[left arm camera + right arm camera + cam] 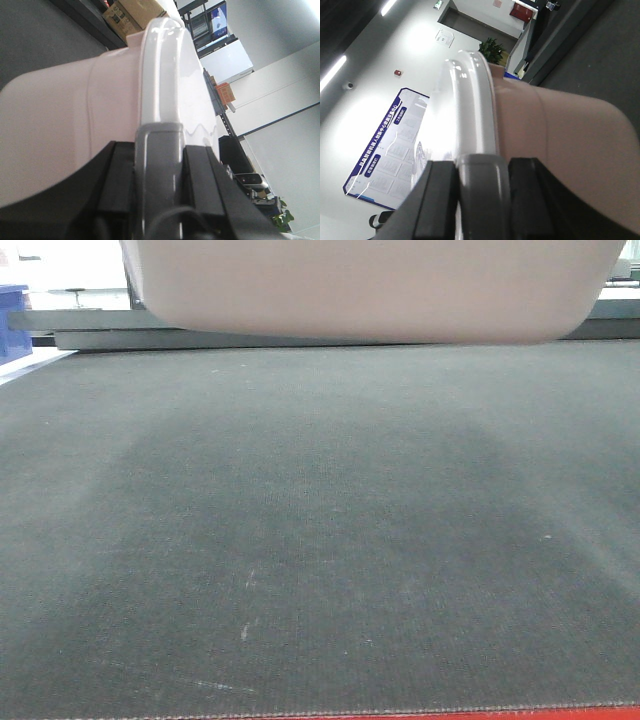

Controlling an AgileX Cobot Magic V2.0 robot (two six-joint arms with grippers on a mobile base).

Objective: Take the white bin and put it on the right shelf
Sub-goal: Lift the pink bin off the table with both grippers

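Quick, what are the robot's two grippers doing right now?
Left gripper: jaws closed on the white bin, at its rim.
Right gripper: jaws closed on the white bin too, at the opposite rim.

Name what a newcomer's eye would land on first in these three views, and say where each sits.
The white bin fills the top of the front view, hanging above the dark mat and its own shadow. In the wrist views, the left claw and the right claw each grip its glossy rim.
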